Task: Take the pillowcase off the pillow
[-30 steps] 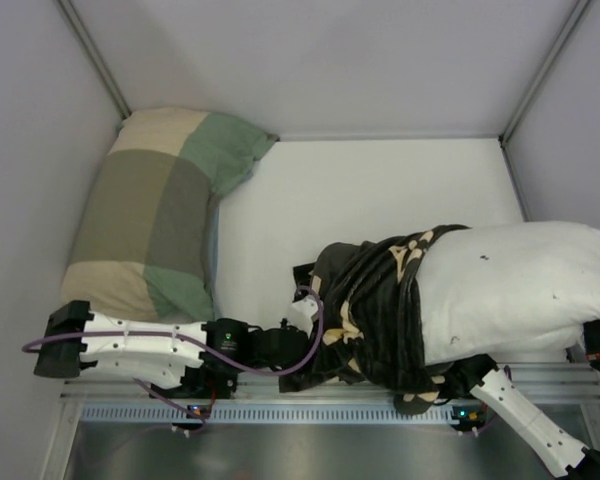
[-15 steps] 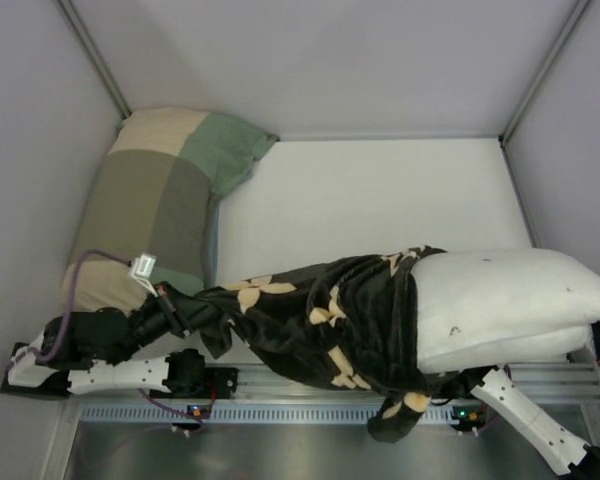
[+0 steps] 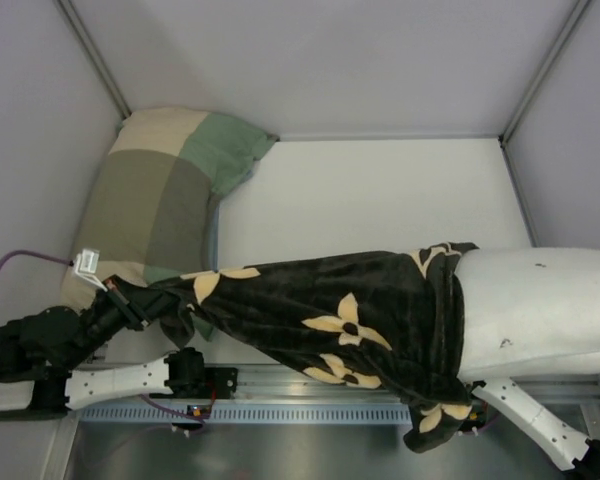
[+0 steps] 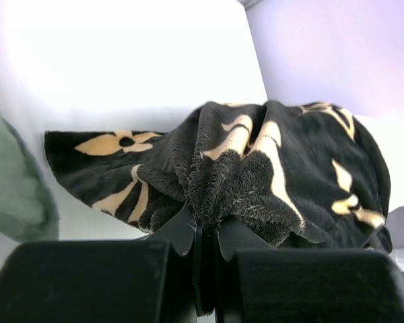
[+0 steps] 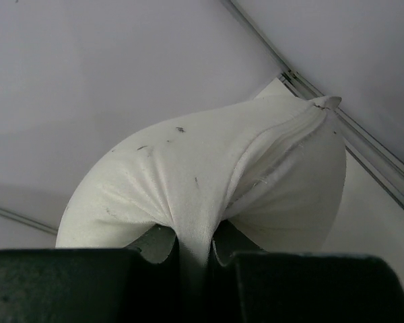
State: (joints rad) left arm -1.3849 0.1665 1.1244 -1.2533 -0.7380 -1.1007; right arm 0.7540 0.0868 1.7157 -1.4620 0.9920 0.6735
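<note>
White surface (image 3: 380,190) fills most of the top view. Pillow (image 3: 540,310), plain white w/ a few dark specks, lies at approx 4 o'clock, its far-R end running out of frame and most of it bare. Pillowcase (image 3: 330,310), black w/ cream flower motifs, is stretched long from the pillow's 9 o'clock end along the near edge toward 8 o'clock. It covers only that end of the pillow, and one flap (image 3: 432,425) hangs over the near rail at 5 o'clock. Checked pillow (image 3: 150,200), green/beige/olive, sits by the L wall at 10 o'clock; the pillowcase's tip overlaps its near corner. L arm (image 3: 130,378) is folded at 8 o'clock, and R arm (image 3: 530,415) sits at 5 o'clock, partly under the pillow. L end effector (image 3: 138,302) is pressed together on a bunched wad of pillowcase; its wrist cam shows the fabric squeezed btw the fingers. R end effector (image 5: 192,245) pinches a fold of the pillow's white cloth per its wrist cam; it can't be made out in the top view. Purple cable (image 3: 20,262) arcs at 9 o'clock, w/ a small white tag (image 3: 85,261) beside it.
</note>
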